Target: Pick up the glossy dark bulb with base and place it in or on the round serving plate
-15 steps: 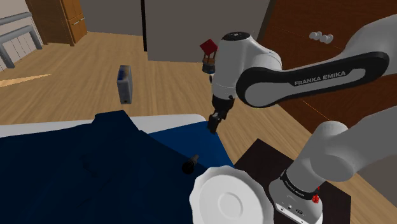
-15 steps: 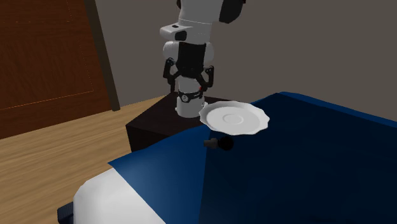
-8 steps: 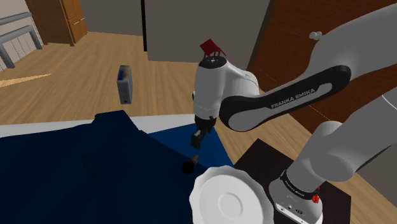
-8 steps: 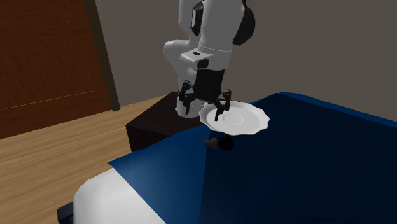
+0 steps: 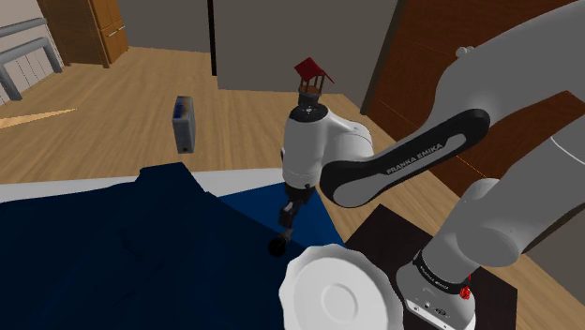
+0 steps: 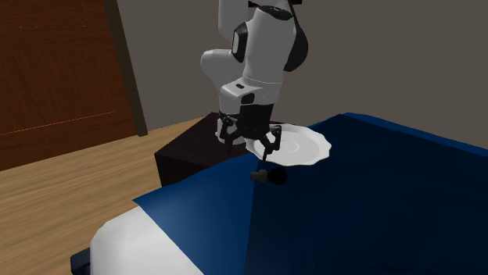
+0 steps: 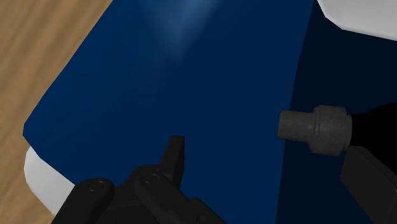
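Observation:
The dark glossy bulb [image 5: 277, 247] lies on its side on the blue cover [image 5: 141, 253], its grey base [image 5: 288, 232] pointing away from the white scalloped plate [image 5: 337, 298]. My gripper [image 5: 289, 214] hangs open just above the bulb's base end. In the second exterior view the gripper [image 6: 252, 148] stands right over the bulb [image 6: 270, 177], in front of the plate [image 6: 311, 151]. The wrist view has the grey base [image 7: 315, 129] and the black bulb [image 7: 376, 126] near one finger [image 7: 369, 181] of the gripper [image 7: 270, 168], not clasped. A corner of the plate [image 7: 362, 16] lies beyond.
The plate overhangs the cover's edge beside my dark stand [image 5: 386, 232]. A blue box [image 5: 184, 124] stands on the wooden floor, and a small red-roofed object [image 5: 309, 73] shows behind the arm. The cover's white edge [image 6: 133, 234] drops off to the floor.
The arm has swung down and toward the shoulder view's left, bringing the gripper from higher up to just over the bulb. The fingers stayed open; bulb and plate have not moved.

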`<action>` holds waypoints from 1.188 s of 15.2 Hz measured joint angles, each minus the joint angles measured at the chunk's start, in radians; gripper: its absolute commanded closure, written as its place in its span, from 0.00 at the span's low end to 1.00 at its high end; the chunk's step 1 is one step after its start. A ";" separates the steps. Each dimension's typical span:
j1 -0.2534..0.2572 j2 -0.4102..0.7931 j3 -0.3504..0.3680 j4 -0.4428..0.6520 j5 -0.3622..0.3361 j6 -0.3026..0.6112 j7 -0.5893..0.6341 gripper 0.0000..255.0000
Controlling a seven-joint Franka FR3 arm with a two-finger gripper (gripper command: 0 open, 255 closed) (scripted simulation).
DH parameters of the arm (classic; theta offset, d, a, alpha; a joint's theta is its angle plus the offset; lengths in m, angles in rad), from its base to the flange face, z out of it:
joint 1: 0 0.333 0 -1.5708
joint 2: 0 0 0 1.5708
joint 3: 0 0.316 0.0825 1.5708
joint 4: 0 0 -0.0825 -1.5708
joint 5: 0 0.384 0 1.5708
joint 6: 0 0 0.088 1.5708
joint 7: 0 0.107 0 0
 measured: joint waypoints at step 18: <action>-0.001 0.006 0.001 -0.001 -0.004 0.006 0.004 0.00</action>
